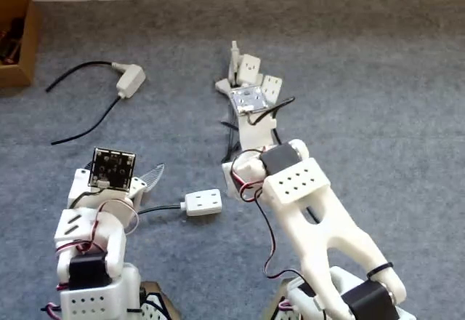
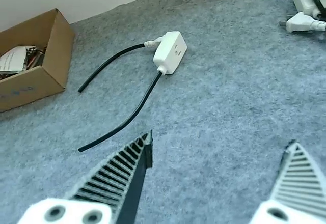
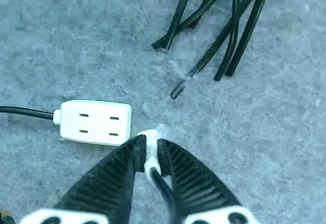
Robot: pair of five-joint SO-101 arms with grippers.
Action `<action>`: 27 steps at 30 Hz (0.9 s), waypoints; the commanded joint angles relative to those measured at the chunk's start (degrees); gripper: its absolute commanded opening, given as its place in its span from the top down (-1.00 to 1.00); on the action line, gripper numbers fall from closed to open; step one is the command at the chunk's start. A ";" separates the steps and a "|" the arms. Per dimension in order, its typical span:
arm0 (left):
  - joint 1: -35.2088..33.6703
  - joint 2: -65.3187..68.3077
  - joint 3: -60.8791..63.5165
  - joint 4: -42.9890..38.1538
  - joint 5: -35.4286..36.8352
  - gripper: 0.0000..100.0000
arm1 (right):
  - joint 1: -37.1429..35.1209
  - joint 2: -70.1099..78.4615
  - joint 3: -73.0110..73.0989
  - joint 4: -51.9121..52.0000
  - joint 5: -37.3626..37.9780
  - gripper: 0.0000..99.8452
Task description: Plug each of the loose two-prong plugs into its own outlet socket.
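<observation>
With right fingers (image 3: 119, 170) clenched on a plug (image 3: 149, 143), aligning it to the socket (image 1: 203, 202) at eight o'clock in the high view should follow; left fingers (image 2: 125, 170) stand released.

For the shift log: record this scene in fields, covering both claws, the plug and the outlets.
near outlet: both visible sockets empty
right claw: shut on white plug, close to near outlet
left claw: open, holding nothing
far outlet: two black cords run from it
cut cords: loose bundle beyond the near outlet
</observation>
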 commanded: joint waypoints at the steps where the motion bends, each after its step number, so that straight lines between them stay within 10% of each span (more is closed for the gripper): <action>1: -0.66 -0.57 1.80 -4.22 0.44 0.26 | -2.42 -0.66 -5.05 0.13 -0.70 0.98; 27: -0.40 -0.48 3.03 -4.48 0.35 0.26 | -7.52 13.49 -21.93 10.59 -7.56 0.98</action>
